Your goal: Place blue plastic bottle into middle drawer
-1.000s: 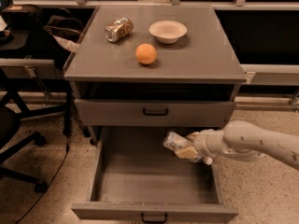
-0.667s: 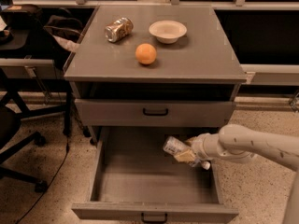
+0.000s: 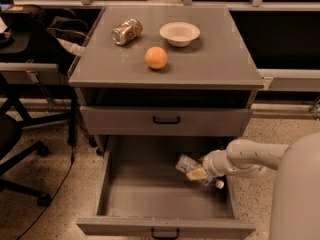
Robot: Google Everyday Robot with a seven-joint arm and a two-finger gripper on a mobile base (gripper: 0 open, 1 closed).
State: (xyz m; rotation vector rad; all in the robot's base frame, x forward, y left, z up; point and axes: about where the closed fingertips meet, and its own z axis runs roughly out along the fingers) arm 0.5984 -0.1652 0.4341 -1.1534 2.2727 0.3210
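Three loose items, can (image 3: 127,31), orange (image 3: 156,57) and bowl (image 3: 179,33), sit on the cabinet top (image 3: 220,59). Below, the middle drawer (image 3: 145,191) stands open. Over its right side the blue plastic bottle (image 3: 184,164) hangs tilted in the gripper (image 3: 199,174), fingers clamped around it. It would be best lowered onto the tray floor before a gentle release.

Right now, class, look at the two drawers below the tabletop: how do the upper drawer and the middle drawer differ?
The upper drawer is shut, showing only its front panel; the middle drawer is pulled out, its tray floor in view. Nothing reaches the upper drawer; over the middle drawer's right side the pincer holds the blue plastic bottle. Both are grey with a small black handle.
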